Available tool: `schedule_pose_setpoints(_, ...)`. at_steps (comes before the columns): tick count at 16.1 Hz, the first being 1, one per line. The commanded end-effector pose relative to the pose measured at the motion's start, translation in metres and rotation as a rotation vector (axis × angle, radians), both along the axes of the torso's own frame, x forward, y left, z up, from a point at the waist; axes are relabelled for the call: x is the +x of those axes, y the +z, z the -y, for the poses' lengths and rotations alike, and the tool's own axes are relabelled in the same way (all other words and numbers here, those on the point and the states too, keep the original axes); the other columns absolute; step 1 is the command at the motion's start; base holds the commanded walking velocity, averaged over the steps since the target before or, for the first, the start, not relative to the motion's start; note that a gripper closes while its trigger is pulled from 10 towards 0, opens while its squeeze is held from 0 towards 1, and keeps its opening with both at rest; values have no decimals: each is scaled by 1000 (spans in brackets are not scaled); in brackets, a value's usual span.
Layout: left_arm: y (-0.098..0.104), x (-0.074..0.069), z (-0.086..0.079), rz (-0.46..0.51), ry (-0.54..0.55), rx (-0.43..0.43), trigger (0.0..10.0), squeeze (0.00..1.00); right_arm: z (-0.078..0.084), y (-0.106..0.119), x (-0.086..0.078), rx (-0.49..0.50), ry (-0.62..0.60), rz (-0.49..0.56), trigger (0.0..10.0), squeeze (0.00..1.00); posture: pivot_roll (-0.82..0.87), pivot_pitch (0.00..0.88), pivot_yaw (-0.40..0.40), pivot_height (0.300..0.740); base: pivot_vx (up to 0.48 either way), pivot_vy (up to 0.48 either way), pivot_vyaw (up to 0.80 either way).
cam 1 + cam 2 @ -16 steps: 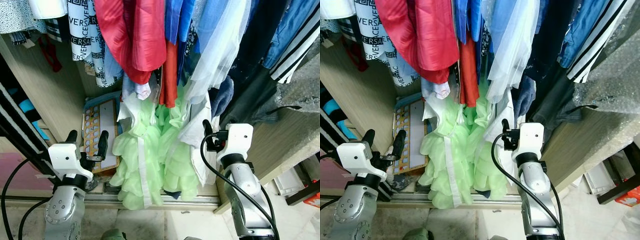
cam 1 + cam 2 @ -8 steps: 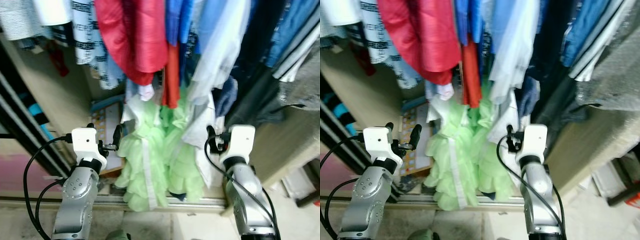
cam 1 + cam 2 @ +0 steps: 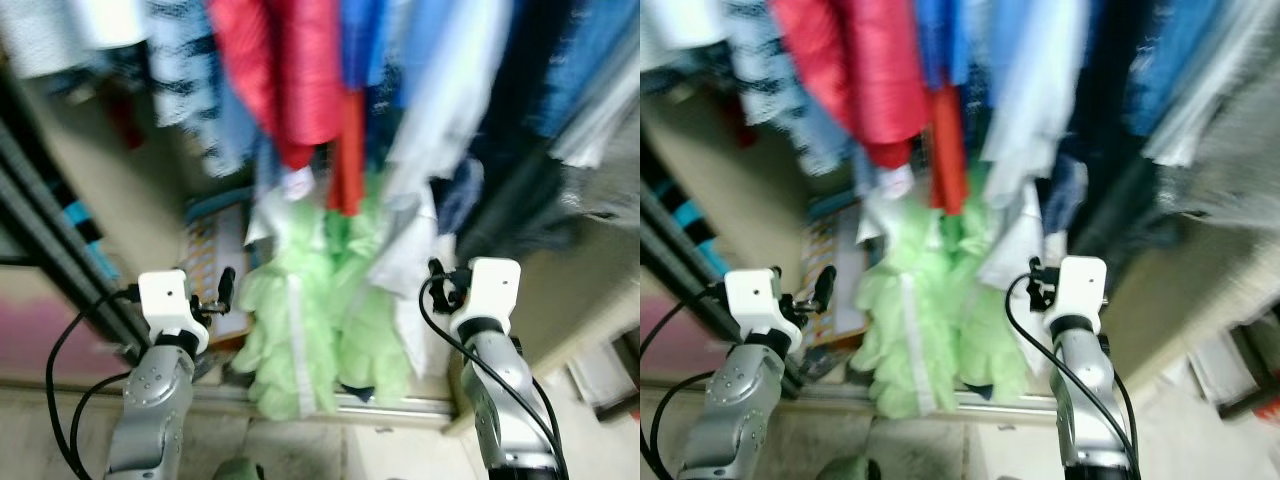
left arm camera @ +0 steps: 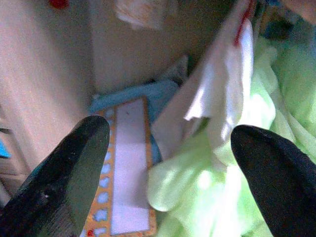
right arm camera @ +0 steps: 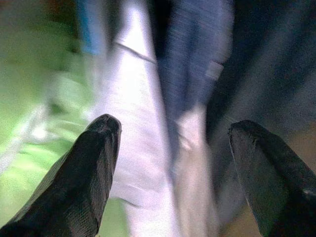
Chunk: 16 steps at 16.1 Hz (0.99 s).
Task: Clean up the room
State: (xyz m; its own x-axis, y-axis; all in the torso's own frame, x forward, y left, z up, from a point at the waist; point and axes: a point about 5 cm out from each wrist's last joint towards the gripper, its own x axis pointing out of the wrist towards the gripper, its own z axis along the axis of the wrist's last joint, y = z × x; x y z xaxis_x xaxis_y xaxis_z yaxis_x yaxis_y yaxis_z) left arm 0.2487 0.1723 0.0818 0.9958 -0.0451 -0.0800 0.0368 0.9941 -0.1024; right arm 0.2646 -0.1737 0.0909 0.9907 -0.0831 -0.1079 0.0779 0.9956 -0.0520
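Nearest us, both silver arms are raised toward an open wardrobe. Our left gripper [image 4: 163,163] has its two black fingers spread wide apart and holds nothing; the right gripper [image 5: 170,168] is likewise spread and empty. Head views are smeared, so edges are soft throughout.

Just beyond the left gripper, the orange-framed flat board with rows of pale blue shapes [image 4: 123,173] leans on the wardrobe floor against a light blue flat thing [image 4: 133,96]. Right of it, the pale green ruffled dress [image 3: 310,330] hangs down to the metal sliding-door track [image 3: 390,402]. The right gripper faces a white hanging garment [image 5: 138,128] and a dark blue one [image 5: 192,54].

No single item is marked out for tidying; our guess is the low-hanging clothes or the board at the wardrobe's foot.

Risks, as we judge them:
- Spread fingers pushed forward could snag the ruffles or white cloth and drag garments off the rail.
- A nudge from the left gripper could tip the leaning board.
- With the blur, aiming at any hem is unreliable.

Farther up, the red hanging garment [image 3: 300,70], blue shirts [image 3: 440,60] and a black-and-white printed top [image 3: 185,60] are cut off; the rail and hangers are out of frame. What lies behind the green dress on the floor is hidden.
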Motion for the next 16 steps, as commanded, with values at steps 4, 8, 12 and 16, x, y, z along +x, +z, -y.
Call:
schedule_pose_setpoints(4, 10, 0, -1, 69, -11, 16, 10000, 0, -12, 8, 13, -2, 66, 34, 10000, 0, 87, 0, -6, 740, 0, 0, 800)
schedule_pose_setpoints(8, 14, -5, -1, 105, 10, 58, 10000, 0, -12, 9, 10, 2, 82, 40, 10000, 0, 92, 0, -12, 740, 0, 0, 800)
schedule_pose_setpoints(12, 12, -20, -7, 105, -4, 66, 10000, 0, -8, 10, -7, 7, 110, 33, 10000, 0, 83, 0, -2, 740, 0, 0, 800)
schedule_pose_setpoints(16, 10, -23, -7, 94, 2, 46, 10000, 0, -3, 6, -11, 1, 108, 11, 10000, 0, 82, 0, -4, 740, 0, 0, 800)
